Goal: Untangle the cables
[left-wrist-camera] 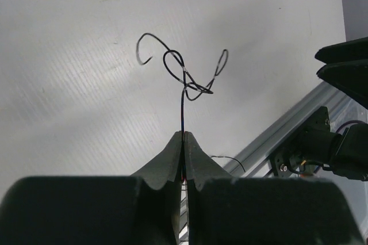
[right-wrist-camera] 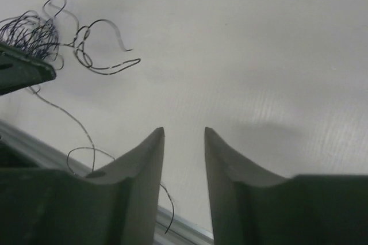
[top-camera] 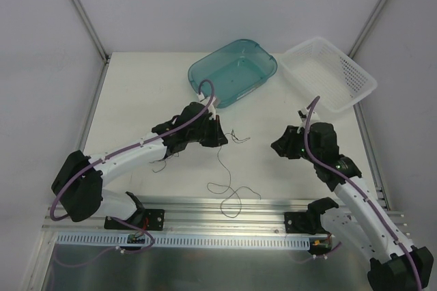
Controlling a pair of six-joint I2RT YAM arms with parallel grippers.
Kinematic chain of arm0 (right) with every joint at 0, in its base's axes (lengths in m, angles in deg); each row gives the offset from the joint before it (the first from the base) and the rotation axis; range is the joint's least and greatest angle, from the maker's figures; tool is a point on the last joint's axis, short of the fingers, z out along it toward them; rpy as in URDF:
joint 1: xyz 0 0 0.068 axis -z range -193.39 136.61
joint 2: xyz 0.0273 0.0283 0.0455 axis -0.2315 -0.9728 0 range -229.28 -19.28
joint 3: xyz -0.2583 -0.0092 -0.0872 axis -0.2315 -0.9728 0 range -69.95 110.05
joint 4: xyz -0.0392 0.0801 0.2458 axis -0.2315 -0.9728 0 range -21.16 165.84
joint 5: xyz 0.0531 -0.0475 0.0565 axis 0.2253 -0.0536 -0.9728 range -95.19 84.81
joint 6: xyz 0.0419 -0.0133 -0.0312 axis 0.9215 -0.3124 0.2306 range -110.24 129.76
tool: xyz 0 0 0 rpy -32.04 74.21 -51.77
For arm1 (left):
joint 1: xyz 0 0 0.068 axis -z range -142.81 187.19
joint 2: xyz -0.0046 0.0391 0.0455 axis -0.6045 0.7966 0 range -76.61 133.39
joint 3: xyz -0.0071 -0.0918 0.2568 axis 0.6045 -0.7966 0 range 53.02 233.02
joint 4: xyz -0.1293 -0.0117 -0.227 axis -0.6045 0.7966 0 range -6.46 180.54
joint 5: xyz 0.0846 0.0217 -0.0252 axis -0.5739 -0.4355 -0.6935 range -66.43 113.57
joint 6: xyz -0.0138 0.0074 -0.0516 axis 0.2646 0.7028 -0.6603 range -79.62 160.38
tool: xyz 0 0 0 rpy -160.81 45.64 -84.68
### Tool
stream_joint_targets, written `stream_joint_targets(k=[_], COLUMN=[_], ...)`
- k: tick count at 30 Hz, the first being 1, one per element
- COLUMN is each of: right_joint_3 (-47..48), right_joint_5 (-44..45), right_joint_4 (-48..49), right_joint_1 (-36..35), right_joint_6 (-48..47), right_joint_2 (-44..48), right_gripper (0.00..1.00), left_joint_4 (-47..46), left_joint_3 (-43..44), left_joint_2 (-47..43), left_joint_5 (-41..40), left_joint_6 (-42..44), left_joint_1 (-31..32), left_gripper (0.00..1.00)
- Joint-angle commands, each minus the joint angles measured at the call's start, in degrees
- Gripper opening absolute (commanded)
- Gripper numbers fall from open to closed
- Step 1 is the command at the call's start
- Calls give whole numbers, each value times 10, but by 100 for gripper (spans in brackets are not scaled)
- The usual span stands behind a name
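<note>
White table | pale grey walls | left claw pinching cables

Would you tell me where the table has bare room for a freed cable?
The widest bare patch of table is far left, between its edge and the teal tub. A smaller one lies between tub, white basket and right gripper. The centre is crowded: cables trail from the left gripper to the front rail.

Left end effector clamped, right agape
</note>
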Motion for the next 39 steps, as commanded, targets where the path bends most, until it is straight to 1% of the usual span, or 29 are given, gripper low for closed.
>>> stream_joint_targets(k=[1, 3, 4, 6, 9, 11, 13, 17, 20, 22, 23, 25, 26, 27, 28, 30, 33, 35, 36, 39], right_joint_3=[-21, -30, -31, -29, -17, 0, 21, 47, 59, 67, 82, 92, 97, 97, 97, 100, 112, 108, 101, 91], right_joint_5=[-122, -147, -156, -168, -199, -236, -253, -272, -249, -234, -193, -154, -120, -115, -108, -48, -8, 6, 5, -1], right_joint_4=[112, 141, 168, 190, 193, 189, 173, 157, 158, 155, 144, 111, 102, 98, 97, 83, 56, 59, 63, 90], right_joint_1=[0, -2, -3, -10, -17, -22, -29, -36, -38, -42, -46, -46, -48, -53, -58, -90, -111, -121, -124, -135], right_joint_6=[37, 63, 64, 52, 18, -24, -59, -69, -54, -43, -12, 36, 62, 110, 128, 177, 214, 232, 253, 270], right_joint_2=[-23, -40, -47, -63, -82, -92, -111, -144, -149, -155, -160, -171, -172, -172, -170, -169, -180, -192, -196, -207], right_gripper=[41, 45, 46, 47, 47, 47, 47, 46, 45, 47, 47, 47, 46, 46, 48, 49, 50, 50, 50, 50], left_joint_4=[-9, -8, -9, -8, -9, -8, -8, -5, -2, 0, 1, 2, 4, 3, 3, 4, 4, 4, 4, 4], left_joint_3=[14, 19, 23, 27, 34, 39, 42, 49, 49, 49, 49, 49, 49, 51, 52, 52, 55, 56, 56, 54], left_joint_2=[-11, -8, -7, -3, 1, 5, 8, 9, 5, 3, 1, 0, -1, 0, 1, 3, 2, 1, 0, -4], left_joint_5=[46, 57, 65, 75, 101, 129, 146, 178, 199, 210, 211, 207, 206, 204, 200, 193, 189, 180, 179, 173], left_joint_6=[5, 3, 5, 15, 32, 46, 55, 97, 129, 148, 153, 161, 163, 166, 169, 174, 178, 182, 184, 188], left_joint_1=[-1, 1, 3, 5, 7, 9, 10, 17, 20, 24, 25, 29, 31, 32, 33, 37, 40, 43, 45, 49], left_gripper=[0, 0, 0, 0, 0, 0, 0, 0, 0, 0, 0, 0, 0, 0, 0, 0, 0, 0, 0, 0])
